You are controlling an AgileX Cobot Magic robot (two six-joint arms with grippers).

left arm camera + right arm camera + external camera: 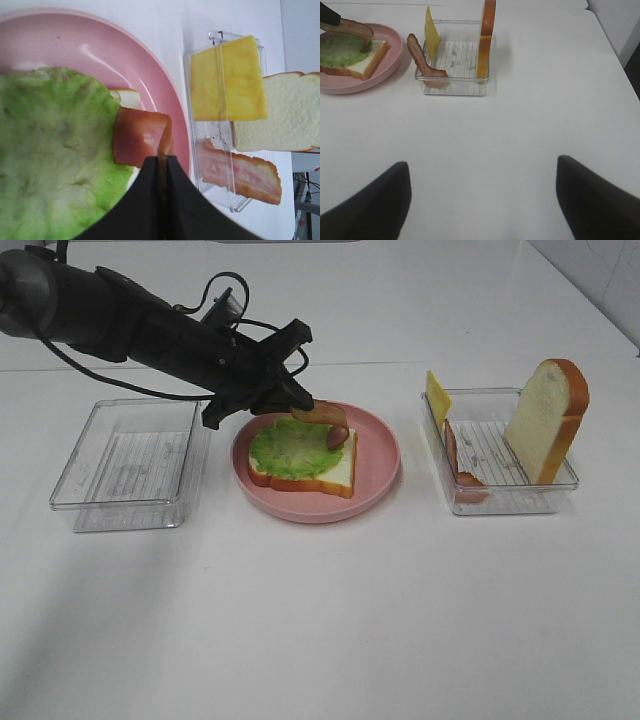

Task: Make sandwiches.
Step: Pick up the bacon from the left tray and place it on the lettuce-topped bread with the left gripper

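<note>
The right end effector (481,162) hangs spread above the counter (520,125); beyond, the left end effector (163,161) pinches a bacon strip (140,137) over the lettuce (290,450) and bread slice (338,478) on the pink plate (382,452). The strip's free end, apparently touching the lettuce, could curl or slide off on release.

Left arm (120,320): matte black, tubular segments, thicker toward base. Rounded grey joint housing (20,285) at base end. Thin black cables (232,275) run along outside of arm, one looping free above wrist. Left gripper (305,400): black, angular, with flat tapered fingers (195,205); close up, smooth dark plastic, wedge-shaped. Right gripper (481,165): two broad black fingers (375,205), blunt-tipped, blurred in wrist view, surface detail unreadable.
</note>
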